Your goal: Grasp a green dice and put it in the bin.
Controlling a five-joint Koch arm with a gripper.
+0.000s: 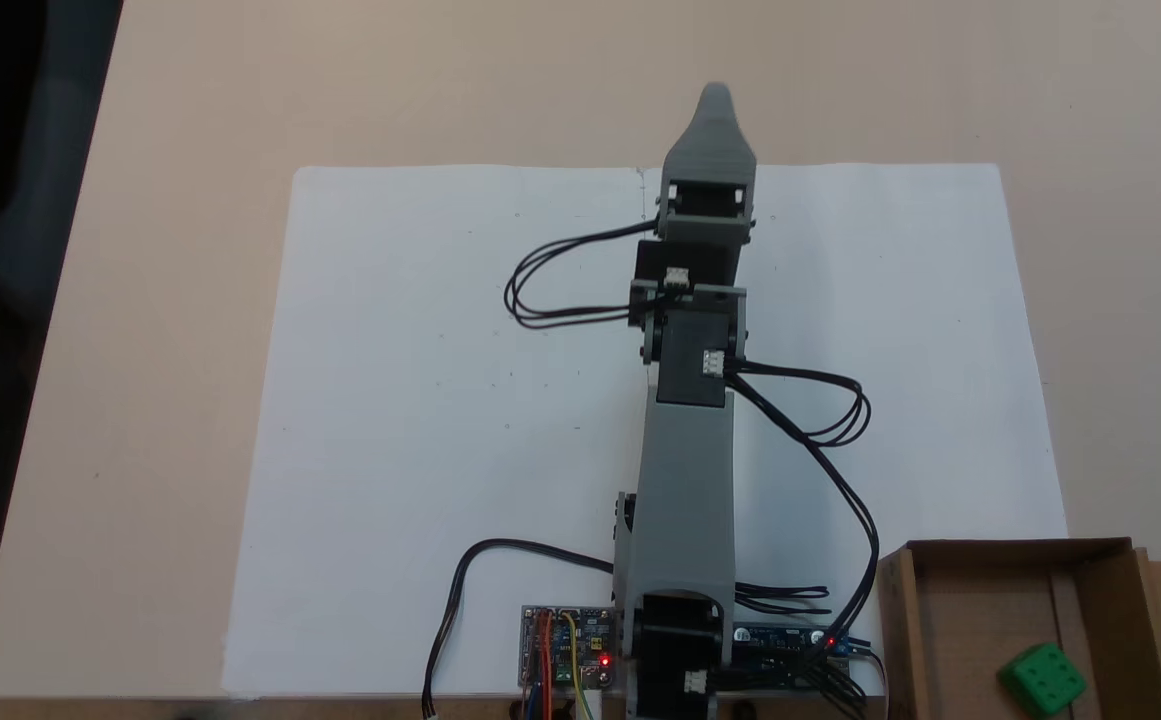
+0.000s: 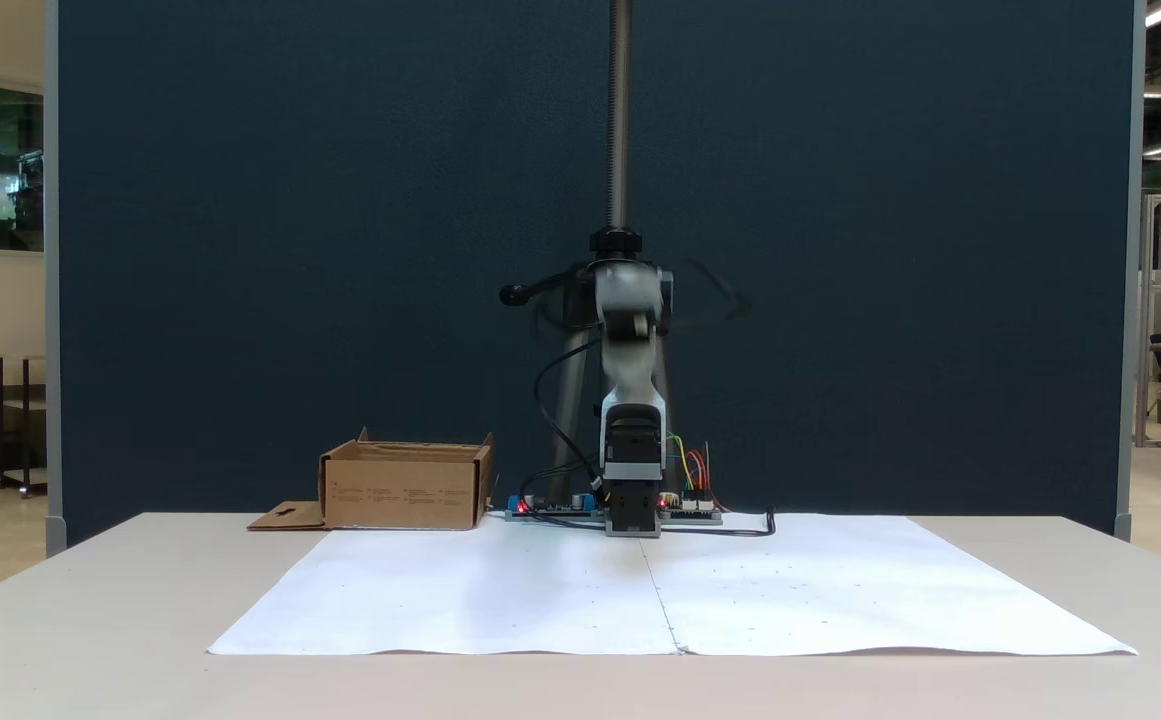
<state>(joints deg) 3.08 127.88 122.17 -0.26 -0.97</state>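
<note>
**Dice lies in the box, arm stretched out over the paper**

The green dice sits on the floor of the bin, near the wall that carries the hang-hole flap, lying flat but turned at an angle to the walls, as far as the top-down fixed view shows. By how things lie, the task looks done or close to done.

The arm reaches out across the white paper sheet, well apart from the bin. From above, the jaws lie one behind the other and taper to a single tip, and the front view blurs them, so I cannot tell whether they are spread or pressed together. Nothing green shows at the tip.

As a judgement, the dice is light, rigid and smooth, probably plastic. Its rounded edges would let it squirt out of a corner pinch, so two opposite flat faces, taken squarely, are the place to hold it.

The bin stands on the surface beside the arm's base.
</note>
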